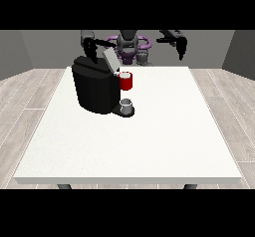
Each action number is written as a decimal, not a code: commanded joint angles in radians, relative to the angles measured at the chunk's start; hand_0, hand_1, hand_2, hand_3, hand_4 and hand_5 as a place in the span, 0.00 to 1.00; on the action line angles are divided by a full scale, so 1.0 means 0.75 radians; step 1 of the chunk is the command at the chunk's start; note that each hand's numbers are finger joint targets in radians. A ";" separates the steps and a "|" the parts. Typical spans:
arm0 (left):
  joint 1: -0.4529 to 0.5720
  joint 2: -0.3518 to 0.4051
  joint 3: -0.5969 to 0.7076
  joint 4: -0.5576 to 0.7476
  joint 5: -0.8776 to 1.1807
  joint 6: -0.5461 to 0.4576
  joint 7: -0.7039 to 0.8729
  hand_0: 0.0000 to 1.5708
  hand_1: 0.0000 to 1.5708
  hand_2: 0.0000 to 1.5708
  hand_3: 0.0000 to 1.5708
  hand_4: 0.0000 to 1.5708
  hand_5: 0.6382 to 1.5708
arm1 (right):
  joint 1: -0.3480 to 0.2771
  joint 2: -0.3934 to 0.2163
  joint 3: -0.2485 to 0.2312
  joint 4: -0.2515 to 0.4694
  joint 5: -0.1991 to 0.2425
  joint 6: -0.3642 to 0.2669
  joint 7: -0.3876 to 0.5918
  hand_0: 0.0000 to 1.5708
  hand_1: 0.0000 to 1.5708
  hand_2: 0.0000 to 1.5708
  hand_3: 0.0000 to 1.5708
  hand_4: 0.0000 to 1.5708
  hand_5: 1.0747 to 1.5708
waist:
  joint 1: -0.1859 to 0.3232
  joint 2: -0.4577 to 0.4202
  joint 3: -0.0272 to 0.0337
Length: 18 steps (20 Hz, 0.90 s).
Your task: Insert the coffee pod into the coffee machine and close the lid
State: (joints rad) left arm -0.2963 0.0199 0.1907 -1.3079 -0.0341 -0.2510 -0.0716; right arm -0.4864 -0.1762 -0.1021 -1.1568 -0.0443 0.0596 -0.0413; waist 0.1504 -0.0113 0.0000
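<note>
You have the bulky black coffee machine (94, 89) standing on the large white desk (149, 141) at about ten o'clock from its centre, with its grey lid (110, 59) tilted up and open. The red cylindrical holder (126, 80) juts out at the machine's three o'clock side, and what looks like a small pod sits in its top; you cannot confirm that from here. A small grey cup (127, 105) rests on the base below.

Expect the pod to be light, stiff and small. Take the lid by its free upper edge; it should swing on its hinge.

The hand at the view's left (91, 49) hovers just behind the lid, holding nothing visible; its finger spread is unreadable. The hand at the view's right (181, 47) hangs at one o'clock, fingers pointing down, empty.
</note>
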 commanded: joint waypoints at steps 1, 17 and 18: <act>0.012 0.065 0.017 -0.036 0.050 -0.019 0.034 0.00 0.00 0.00 0.00 0.00 1.00 | -0.076 0.011 0.003 0.052 0.021 -0.003 -0.043 0.00 0.00 0.00 0.00 0.00 1.00 | -0.032 0.052 0.0000; 0.065 0.108 0.003 -0.093 0.060 0.047 -0.037 0.00 0.00 0.00 0.00 0.00 1.00 | -0.211 0.027 0.033 0.163 0.068 0.051 -0.081 0.00 0.00 0.00 0.00 0.00 1.00 | -0.058 0.120 -0.0001; 0.047 0.076 -0.014 -0.070 0.041 0.089 -0.028 0.00 0.00 0.00 0.00 0.00 1.00 | -0.243 0.067 0.075 0.154 0.118 -0.011 -0.036 0.00 0.00 0.00 0.00 0.00 1.00 | -0.061 0.117 -0.0002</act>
State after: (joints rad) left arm -0.2532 0.0823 0.1828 -1.3905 0.0107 -0.2159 -0.0707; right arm -0.6487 -0.1521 -0.0777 -1.0622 0.0148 0.0635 -0.0960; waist 0.1204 0.0606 -0.0033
